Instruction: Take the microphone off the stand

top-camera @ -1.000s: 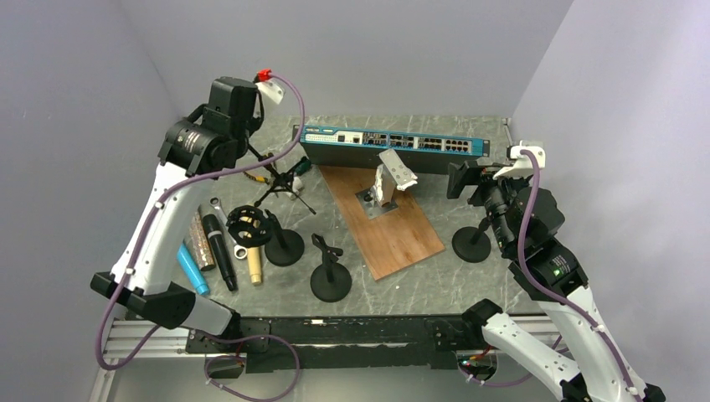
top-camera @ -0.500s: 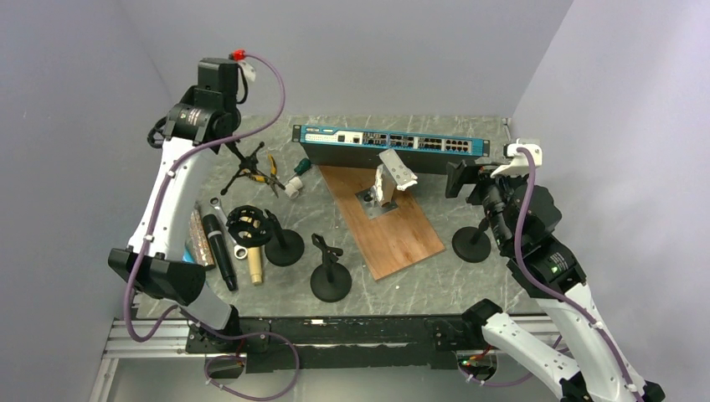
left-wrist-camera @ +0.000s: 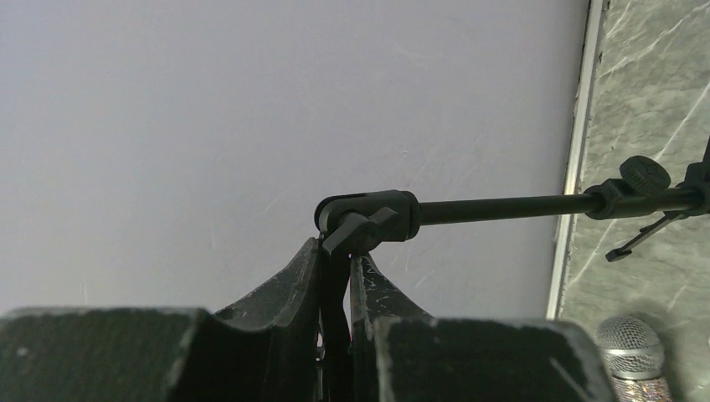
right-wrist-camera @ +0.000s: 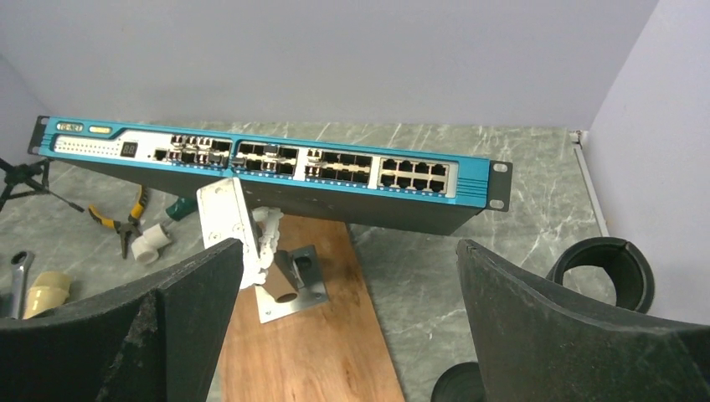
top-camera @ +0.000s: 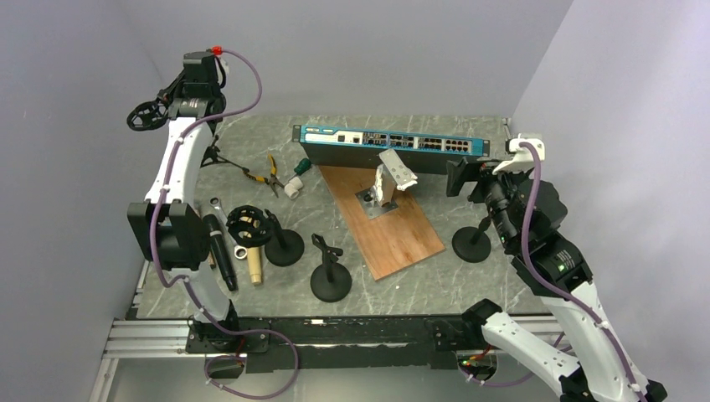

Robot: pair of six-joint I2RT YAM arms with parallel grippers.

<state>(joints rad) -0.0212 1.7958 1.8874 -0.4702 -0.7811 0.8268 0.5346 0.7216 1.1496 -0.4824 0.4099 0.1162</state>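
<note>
The black microphone (top-camera: 219,251) lies flat on the table (top-camera: 486,276) beside the left arm, long axis near-to-far, its far end leaning left. The left arm is stretched high over the far left corner. The left gripper (left-wrist-camera: 336,268) clamps the tripod stand (left-wrist-camera: 502,205) at its swivel joint, with the stand's legs pointing toward the table. The right gripper (right-wrist-camera: 347,251) is spread wide and holds nothing.

Both the left arm (top-camera: 172,172) and the right arm (top-camera: 590,328) have white links between black joint housings. A purple cable (top-camera: 256,77) trails each, from a red plug (top-camera: 217,50) on the left and a white block (top-camera: 526,149) on the right. The fingers (right-wrist-camera: 536,327) of the right claw (right-wrist-camera: 347,255) are scuffed matte black.
</note>
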